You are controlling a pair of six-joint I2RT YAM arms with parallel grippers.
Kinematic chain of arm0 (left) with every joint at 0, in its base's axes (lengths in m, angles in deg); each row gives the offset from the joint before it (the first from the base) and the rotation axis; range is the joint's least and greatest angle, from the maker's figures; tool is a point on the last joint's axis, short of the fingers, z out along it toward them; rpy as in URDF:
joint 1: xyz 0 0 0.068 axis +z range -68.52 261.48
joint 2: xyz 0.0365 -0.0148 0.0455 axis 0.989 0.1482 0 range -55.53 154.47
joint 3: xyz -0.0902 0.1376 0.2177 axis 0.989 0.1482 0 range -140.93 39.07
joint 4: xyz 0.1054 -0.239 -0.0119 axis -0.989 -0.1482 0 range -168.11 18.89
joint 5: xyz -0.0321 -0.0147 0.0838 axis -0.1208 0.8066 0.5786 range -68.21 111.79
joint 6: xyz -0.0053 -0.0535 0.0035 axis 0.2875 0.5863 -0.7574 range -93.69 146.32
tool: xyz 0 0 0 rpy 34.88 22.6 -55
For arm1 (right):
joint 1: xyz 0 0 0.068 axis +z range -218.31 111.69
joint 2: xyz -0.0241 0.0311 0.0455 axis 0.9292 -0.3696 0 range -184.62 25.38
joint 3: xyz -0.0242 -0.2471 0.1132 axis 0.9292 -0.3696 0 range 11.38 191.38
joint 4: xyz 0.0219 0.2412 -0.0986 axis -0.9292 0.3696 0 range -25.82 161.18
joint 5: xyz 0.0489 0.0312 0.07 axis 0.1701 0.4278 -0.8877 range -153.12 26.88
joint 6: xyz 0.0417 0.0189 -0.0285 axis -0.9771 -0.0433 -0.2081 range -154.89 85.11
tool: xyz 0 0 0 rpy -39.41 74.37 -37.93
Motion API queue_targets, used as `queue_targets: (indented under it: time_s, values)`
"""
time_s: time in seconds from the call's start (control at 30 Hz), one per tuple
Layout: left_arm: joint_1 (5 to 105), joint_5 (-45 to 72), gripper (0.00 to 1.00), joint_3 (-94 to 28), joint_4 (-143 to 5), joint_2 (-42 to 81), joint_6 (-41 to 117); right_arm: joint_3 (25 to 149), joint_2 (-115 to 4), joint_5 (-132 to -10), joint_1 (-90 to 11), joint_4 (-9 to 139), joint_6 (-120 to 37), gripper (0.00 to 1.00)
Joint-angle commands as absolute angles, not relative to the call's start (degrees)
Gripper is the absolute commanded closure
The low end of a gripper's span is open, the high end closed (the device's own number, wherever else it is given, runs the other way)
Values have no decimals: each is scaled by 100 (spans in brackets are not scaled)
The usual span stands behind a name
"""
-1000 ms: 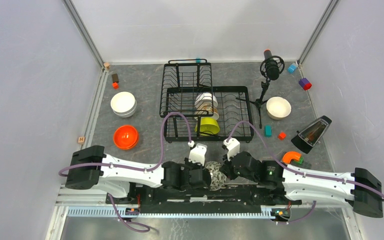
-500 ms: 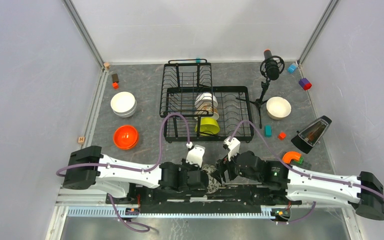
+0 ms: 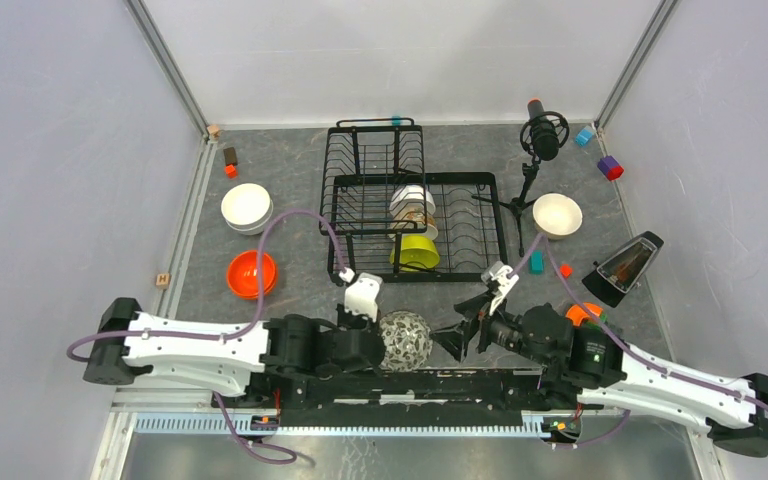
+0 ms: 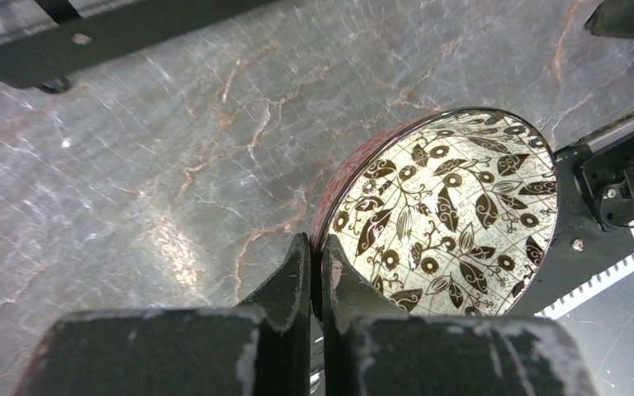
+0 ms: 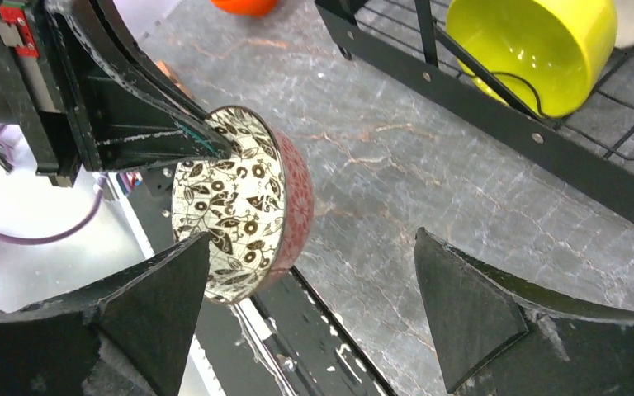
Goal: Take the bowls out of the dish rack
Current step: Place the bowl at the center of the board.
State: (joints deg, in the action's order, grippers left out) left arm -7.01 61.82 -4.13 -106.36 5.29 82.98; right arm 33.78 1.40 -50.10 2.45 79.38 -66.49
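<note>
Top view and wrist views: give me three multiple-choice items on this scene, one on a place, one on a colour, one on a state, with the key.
1. Where is the lime green bowl relative to the dish rack?
A. inside it
B. outside it, at the left
C. outside it, at the right

2. The patterned bowl's outer wall is:
A. blue
B. red
C. green

3. The right gripper is:
A. shut on the patterned bowl
B. shut, empty
C. open, empty

Key:
1 A, it sits in the rack's lower tray.
2 B, the right wrist view shows red outside.
3 C, its jaws stand wide apart; the left gripper pinches the bowl's rim.
</note>
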Motion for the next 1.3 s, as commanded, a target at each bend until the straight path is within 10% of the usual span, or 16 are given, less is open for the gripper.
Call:
queue_targets:
  time_s: [0.0, 0.87, 1.27]
  values:
    - [-710, 6861, 98, -881, -10975, 25, 7946, 3008, 549, -4816, 260, 7557, -6573, 3]
    - [-646, 8600, 98, -3335, -12038, -786, 6037, 2632, 511, -4357, 262, 7413, -6163, 3]
    - [1243, 7835, 98, -3888, -10710, -521, 4645, 2414, 382, -4451, 260, 7138, -6171, 3]
